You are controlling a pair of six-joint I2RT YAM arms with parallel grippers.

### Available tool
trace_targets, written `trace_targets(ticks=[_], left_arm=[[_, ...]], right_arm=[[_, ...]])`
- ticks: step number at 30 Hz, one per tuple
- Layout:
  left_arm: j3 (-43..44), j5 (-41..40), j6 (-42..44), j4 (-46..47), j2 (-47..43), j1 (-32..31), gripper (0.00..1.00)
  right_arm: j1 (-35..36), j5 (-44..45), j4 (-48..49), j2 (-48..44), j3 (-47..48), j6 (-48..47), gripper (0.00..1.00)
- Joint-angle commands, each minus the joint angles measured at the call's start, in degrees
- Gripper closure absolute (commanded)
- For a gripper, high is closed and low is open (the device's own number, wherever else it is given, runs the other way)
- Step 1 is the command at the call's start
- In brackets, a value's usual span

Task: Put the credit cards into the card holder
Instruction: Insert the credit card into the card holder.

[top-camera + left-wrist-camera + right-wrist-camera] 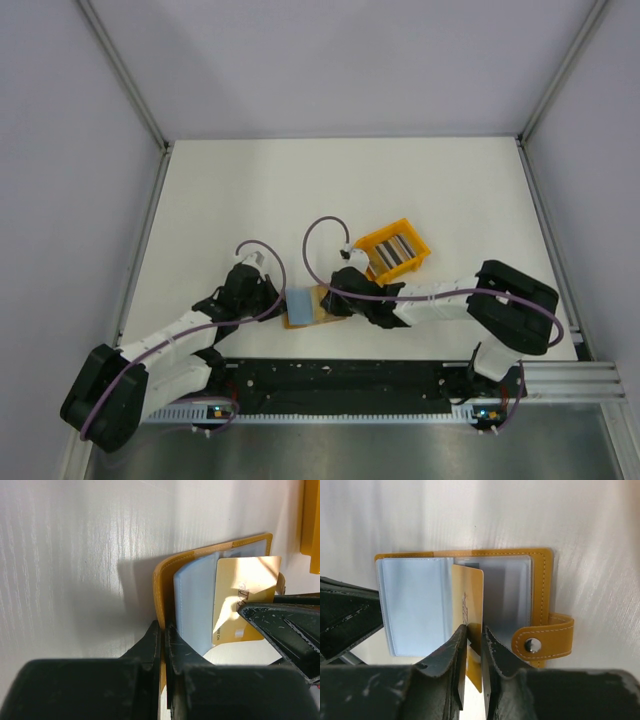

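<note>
The mustard card holder lies open between the arms, grey-blue sleeves up. My left gripper is shut on the edge of its left cover; in the left wrist view the jaws pinch the mustard edge. My right gripper is shut on a gold card. It holds the card edge-on over the holder's sleeves, near the fold. In the right wrist view the gripper clamps the card's lower part. The gold card also shows in the left wrist view. More credit cards sit as a striped row in the orange bin.
The bright orange plastic bin stands just behind and right of the holder. The holder's clasp tab sticks out on its right side. Grey walls with metal rails surround the white table.
</note>
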Motion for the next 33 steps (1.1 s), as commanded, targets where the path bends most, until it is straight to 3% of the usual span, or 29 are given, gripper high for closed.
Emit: trace_targets(ticks=[1,3,9,23,33], left_arm=[[-1.1,-1.13,0.4,1.03,0.64,-0.05,1.0],[-1.19,-1.13,0.4,1.12,0.64,-0.05,1.0],[-1.19,-1.04,0.49,1.12,0.55,-0.05,1.0],[-1.36,-1.48,0.22,1.03,0.73,-0.05,1.0],[-1.27,-1.57,0.14,1.12,0.91,-0.05,1.0]], right_arm=[[-0.07,1.82,-0.95,-2.2,-1.05,-0.92,0.91],[0.02,1.65,-0.25,-2.28,-1.22,-1.18,0.98],[-0.16,1.21,1.33,-4.39,-2.8,-1.45,1.0],[-1.47,-3.18,14.69,-5.71,-9.04,1.54,1.0],[-2.18,-5.91,19.17,-5.18,-8.69,1.1,1.0]])
